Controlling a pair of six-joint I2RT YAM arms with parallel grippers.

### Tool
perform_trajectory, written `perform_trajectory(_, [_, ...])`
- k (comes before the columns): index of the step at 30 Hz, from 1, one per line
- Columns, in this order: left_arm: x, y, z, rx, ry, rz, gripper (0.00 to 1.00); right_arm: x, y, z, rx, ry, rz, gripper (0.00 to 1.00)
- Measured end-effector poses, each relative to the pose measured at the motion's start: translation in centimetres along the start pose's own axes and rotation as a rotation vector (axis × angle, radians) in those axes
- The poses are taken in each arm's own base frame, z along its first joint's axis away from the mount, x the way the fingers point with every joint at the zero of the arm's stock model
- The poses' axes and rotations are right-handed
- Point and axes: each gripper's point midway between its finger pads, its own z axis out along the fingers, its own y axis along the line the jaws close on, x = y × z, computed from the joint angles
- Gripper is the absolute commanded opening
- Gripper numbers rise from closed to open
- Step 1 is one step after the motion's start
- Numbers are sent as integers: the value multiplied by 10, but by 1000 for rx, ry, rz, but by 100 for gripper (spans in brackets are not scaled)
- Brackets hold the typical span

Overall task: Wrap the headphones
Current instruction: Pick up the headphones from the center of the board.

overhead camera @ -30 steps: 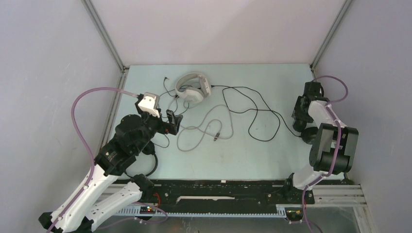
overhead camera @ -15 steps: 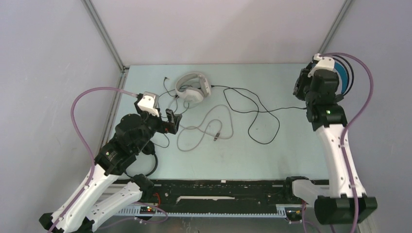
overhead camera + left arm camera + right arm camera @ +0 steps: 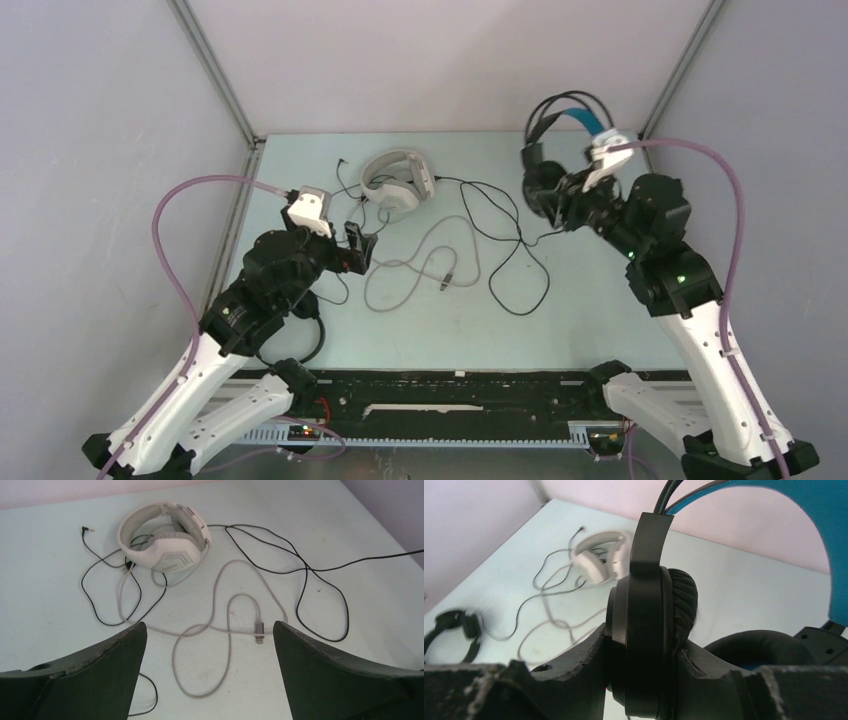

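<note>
My right gripper is clenched on an ear cup of the black headphones with blue accents. It holds them up off the table near its far right corner, and a black cable trails from them onto the surface. My left gripper hangs released, jaws wide, over the left side. The white headphones lie near the far edge, their grey cable looping toward the middle. The small black headphones lie at the near left, partly under my left arm.
</note>
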Motion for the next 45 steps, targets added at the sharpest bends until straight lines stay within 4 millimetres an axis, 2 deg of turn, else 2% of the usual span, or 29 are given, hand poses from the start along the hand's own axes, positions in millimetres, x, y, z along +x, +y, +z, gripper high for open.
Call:
perform_trajectory(4, [0,-3,1,-1,49,-22,98,31,51,0,-175,54,-166,38])
perform_trajectory(8, [-33,-19,-4,46,63,-56,97,77,93,-6,-303,133,-375,37])
perform_trajectory(14, [-115,-41,-19,128,-18,-54,100,112,118,-13,-348,167,-642,35])
perform_trajectory(19, [-145,-54,-14,144,2,13,100,116,133,-14,-344,138,-783,34])
perform_trajectory(23, [-149,-77,5,157,71,108,100,110,143,-8,-316,102,-846,34])
perform_trajectory(25, [-144,-90,22,161,111,150,100,109,147,-5,-306,92,-867,33])
perform_trajectory(29, [-105,-116,49,169,234,262,100,109,154,-1,-300,79,-895,34])
perform_trajectory(32, [-89,-128,58,180,268,337,100,109,157,2,-296,75,-909,34])
perform_trajectory(35, [-88,-127,66,147,262,380,100,109,161,4,-294,67,-920,34])
perform_trajectory(40, [-99,-120,79,82,212,419,99,107,165,5,-294,54,-930,33])
perform_trajectory(45, [-98,-124,92,87,186,480,86,110,166,6,-294,61,-938,33])
